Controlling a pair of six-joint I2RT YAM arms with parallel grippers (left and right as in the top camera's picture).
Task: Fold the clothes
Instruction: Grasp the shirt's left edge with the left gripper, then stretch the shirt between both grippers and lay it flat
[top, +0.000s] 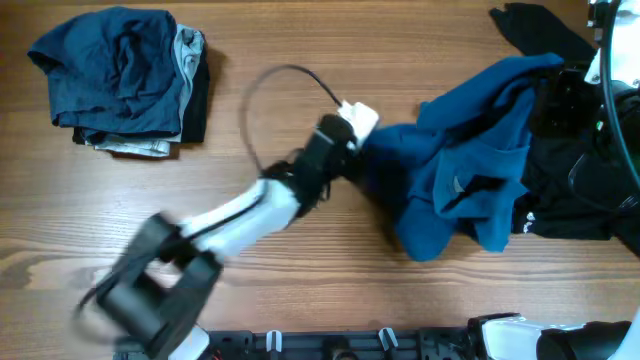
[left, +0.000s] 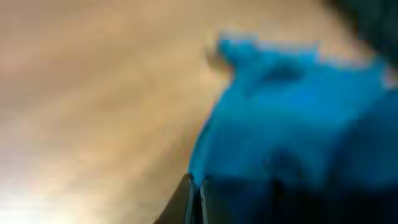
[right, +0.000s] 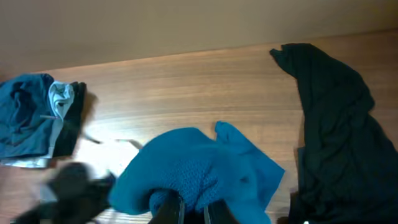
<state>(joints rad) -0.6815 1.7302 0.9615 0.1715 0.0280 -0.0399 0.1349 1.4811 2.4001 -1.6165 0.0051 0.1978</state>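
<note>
One wooden table (top: 420, 300) fills the overhead view and carries everything else. A blue garment (top: 470, 170) lies crumpled right of centre, one part pulled up toward the far right corner. Beside it, against the right edge, sits a heap of black clothes (top: 575, 190), which it partly overlaps. At the far left corner rests a folded stack (top: 120, 80), dark blue on top with grey and black layers showing at its side. The left arm (top: 240, 215) stretches diagonally from the near edge to the blue garment's left border, a black cable (top: 290, 68) looping above it. The left gripper (top: 358, 148) meets the cloth there; its wrist view is heavily blurred (only dark finger shapes close together at the bottom, blue fabric just beyond), but its jaws are shut on the garment's edge. The right gripper (right: 191, 206) has its jaws drawn narrow on a bunched fold of the blue garment, which drapes in front of its fingers (right: 169, 210).
</note>
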